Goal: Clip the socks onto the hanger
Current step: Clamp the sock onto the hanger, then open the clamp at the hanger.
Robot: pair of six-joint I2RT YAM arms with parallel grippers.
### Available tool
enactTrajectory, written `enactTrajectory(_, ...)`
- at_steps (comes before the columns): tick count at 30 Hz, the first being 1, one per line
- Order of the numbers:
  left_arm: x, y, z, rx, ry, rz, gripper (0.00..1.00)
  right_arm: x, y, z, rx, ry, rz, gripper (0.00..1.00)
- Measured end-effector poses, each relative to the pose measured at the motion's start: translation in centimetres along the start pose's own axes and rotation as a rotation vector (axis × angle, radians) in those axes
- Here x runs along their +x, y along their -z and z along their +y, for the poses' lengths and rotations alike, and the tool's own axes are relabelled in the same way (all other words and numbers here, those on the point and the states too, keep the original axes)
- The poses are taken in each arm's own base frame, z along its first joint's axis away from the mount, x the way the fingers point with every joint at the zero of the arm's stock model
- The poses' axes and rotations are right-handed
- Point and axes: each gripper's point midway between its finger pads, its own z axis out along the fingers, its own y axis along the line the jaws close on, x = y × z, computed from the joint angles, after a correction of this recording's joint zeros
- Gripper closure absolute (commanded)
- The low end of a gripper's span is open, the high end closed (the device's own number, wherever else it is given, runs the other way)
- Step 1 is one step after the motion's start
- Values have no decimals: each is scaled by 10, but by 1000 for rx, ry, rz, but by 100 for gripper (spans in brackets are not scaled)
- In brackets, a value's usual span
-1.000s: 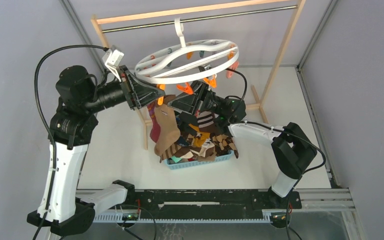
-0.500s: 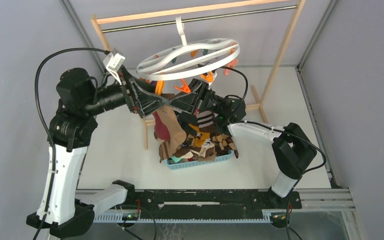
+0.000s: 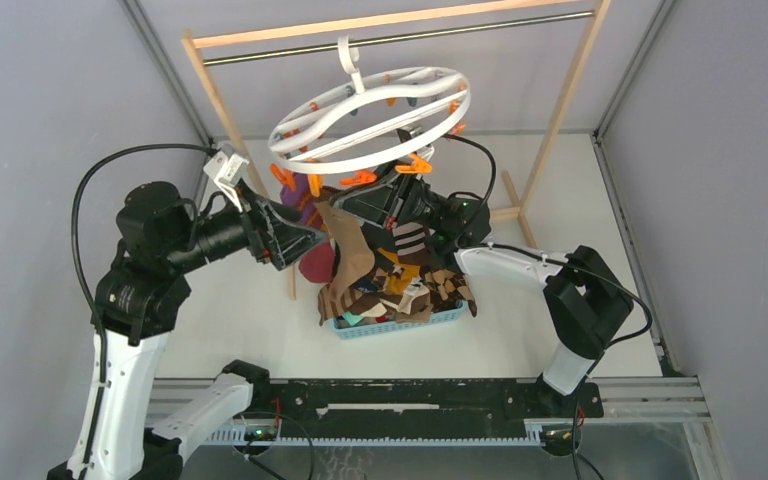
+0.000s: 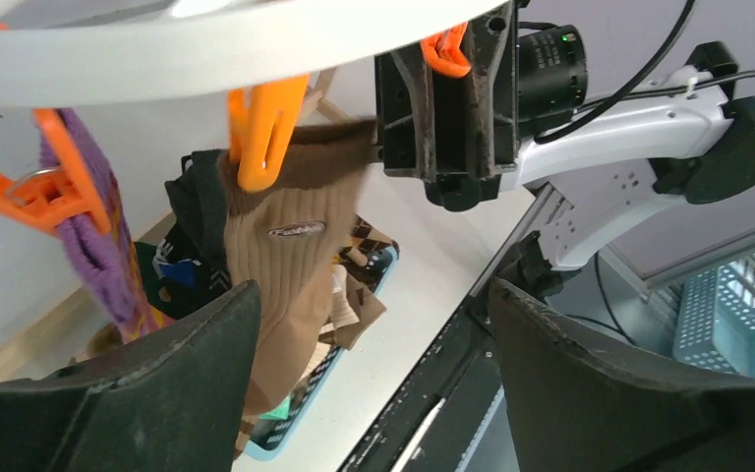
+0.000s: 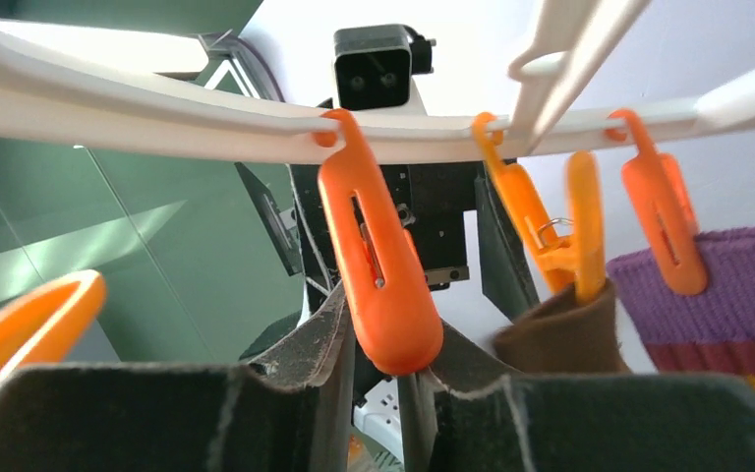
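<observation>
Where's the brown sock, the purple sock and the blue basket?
brown sock (image 4: 290,265): left wrist view, its ribbed leg.
purple sock (image 4: 108,267): left wrist view, its leg.
blue basket (image 3: 400,323): top external view, its front wall.

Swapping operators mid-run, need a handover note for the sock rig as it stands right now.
Left gripper: open, empty, just below the hanger.
Right gripper: slightly open, empty, just behind an orange clip hanging from the hanger rim.
Done: brown sock and purple sock are clipped up.
Left: pile of socks in the blue basket below.
</observation>
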Motion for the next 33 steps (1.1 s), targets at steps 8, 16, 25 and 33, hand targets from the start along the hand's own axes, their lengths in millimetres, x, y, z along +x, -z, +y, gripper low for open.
enactTrajectory(8,5,-6,8,-16,-5,21,26,25,34,-34,134,-68,-12,50)
enactTrajectory(16,6,-7,11,-17,-29,28,36,36,68,-43,280,-27,-47,38)
enactTrajectory(25,8,-15,18,-23,-29,51,42,50,75,-48,378,35,-69,34)
enactTrajectory(33,10,-19,23,-26,-25,65,47,86,130,-89,610,-8,-70,35)
